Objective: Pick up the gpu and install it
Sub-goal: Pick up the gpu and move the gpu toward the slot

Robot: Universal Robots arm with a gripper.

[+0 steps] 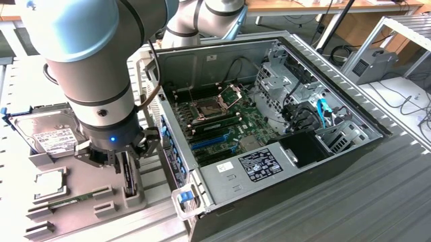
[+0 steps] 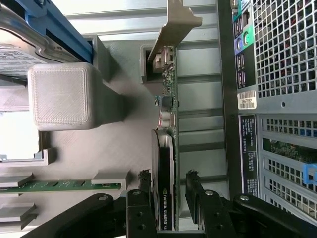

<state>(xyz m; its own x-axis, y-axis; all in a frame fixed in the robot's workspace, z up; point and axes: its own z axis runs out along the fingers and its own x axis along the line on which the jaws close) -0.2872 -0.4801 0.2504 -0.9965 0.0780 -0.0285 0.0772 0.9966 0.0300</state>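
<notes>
Down at eight o'clock of the exterior view: gripper (image 1: 124, 160) low over the gpu (image 1: 128, 179), spread wide, one finger either side of the card, nothing clamped. Card standing on edge in the grey holder (image 1: 135, 199), just beside the open computer case (image 1: 222, 63), off its nine o'clock side. Judged barely begun: gripper in place around the card, grasp and lift not yet done, seating in the blue slots (image 1: 209, 142) on the motherboard (image 1: 243, 123) all left to do; slots looking vacant. Hard drive (image 1: 50, 133) at ten o'clock and memory stick (image 1: 77, 198) at seven o'clock, parked on the same fixture. Underneath, ribbed grey metal tabletop (image 1: 350, 201); along twelve o'clock a wooden desk (image 1: 296, 7), loose cables (image 1: 407, 103) at three o'clock, a small grey box (image 1: 367, 65) at two o'clock. Through the wrist view: fingers (image 2: 143, 188) flanking the gpu (image 2: 166, 158), apparently clear of its faces, silver bracket (image 2: 177, 25) at the end far from the gripper (image 2: 167, 174), grey holder (image 2: 64, 96) blocks beside the card, perforated back of the computer case (image 2: 282, 49) close alongside, memory stick (image 2: 64, 185) lying flat on the opposite side
</notes>
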